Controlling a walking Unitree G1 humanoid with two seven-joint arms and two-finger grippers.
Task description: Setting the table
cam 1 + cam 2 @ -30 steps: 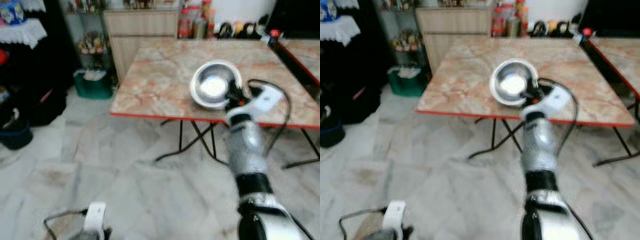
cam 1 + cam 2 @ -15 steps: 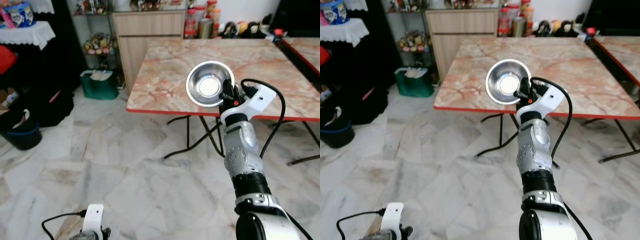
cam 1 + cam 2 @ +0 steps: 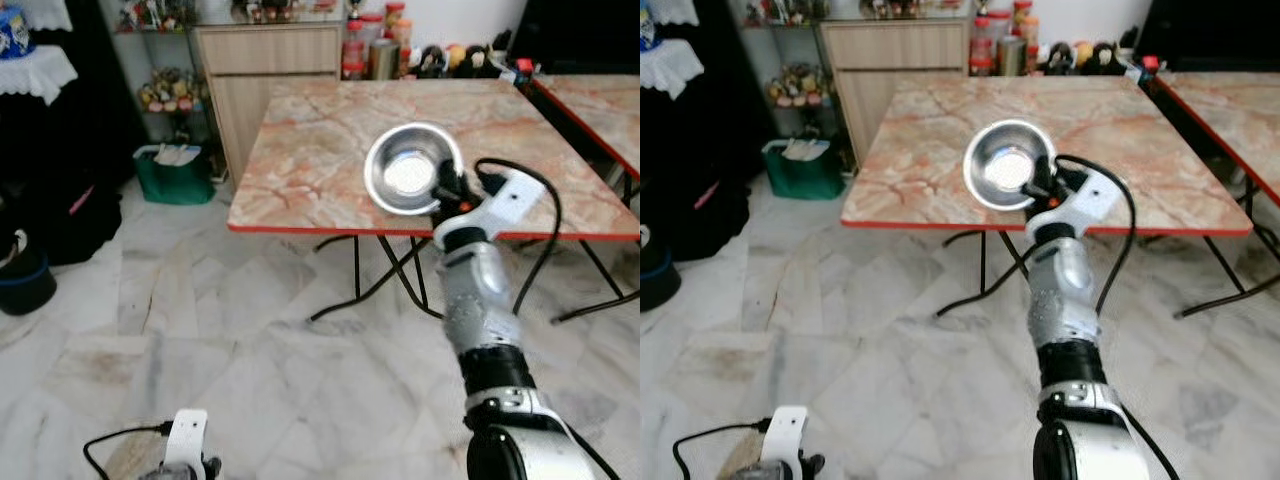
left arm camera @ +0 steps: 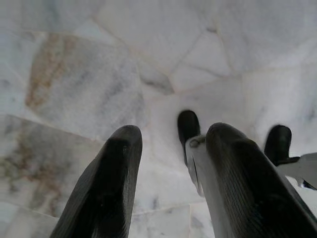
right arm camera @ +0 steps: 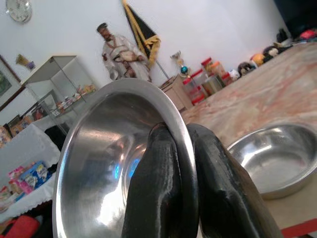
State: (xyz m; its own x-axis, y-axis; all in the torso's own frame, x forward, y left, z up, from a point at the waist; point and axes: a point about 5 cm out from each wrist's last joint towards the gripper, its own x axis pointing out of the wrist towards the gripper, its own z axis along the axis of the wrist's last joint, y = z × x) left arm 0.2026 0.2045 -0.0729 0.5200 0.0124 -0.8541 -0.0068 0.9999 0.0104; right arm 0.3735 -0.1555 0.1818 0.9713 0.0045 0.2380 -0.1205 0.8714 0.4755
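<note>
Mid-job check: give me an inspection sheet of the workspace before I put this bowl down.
Surface: marble table, red-edged, just ahead.
Job's things: steel bowl held tilted by its rim; second steel bowl already resting on the table.
Clutter: jars beyond the table's far edge.
Grippers: right gripper pinching the held bowl's rim; left gripper open, hanging over the floor.
Cables: black cable looping off the right wrist.
Surroundings: marble floor, wooden cabinet, green basket, another table on the right.
</note>
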